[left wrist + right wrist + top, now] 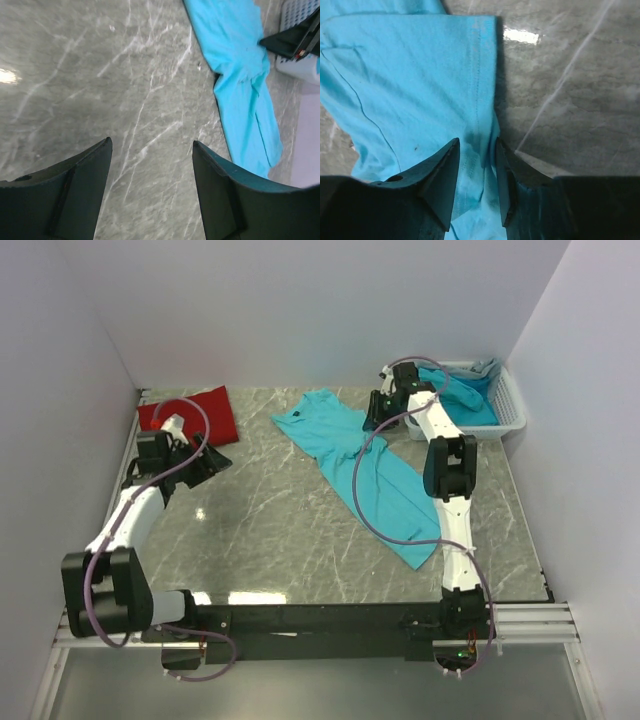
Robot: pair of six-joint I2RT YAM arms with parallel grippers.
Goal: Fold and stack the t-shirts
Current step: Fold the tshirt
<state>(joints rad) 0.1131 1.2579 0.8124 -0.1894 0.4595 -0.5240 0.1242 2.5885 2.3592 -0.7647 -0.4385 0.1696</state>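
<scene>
Spreading step: right tool (476,150) straddles the turquoise t-shirt (365,465) hem, perhaps pinching, cannot tell; left tool (151,150) apart over counter (260,510); next, flatten the shirt for folding

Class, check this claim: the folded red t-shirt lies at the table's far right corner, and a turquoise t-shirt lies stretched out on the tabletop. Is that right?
Not quite. The top external view shows the folded red t-shirt at the far left corner, not the right. The turquoise t-shirt does lie stretched out on the tabletop.

Spread shirt (375,480) between folded shirt (205,412) and basket (512,405)
</scene>
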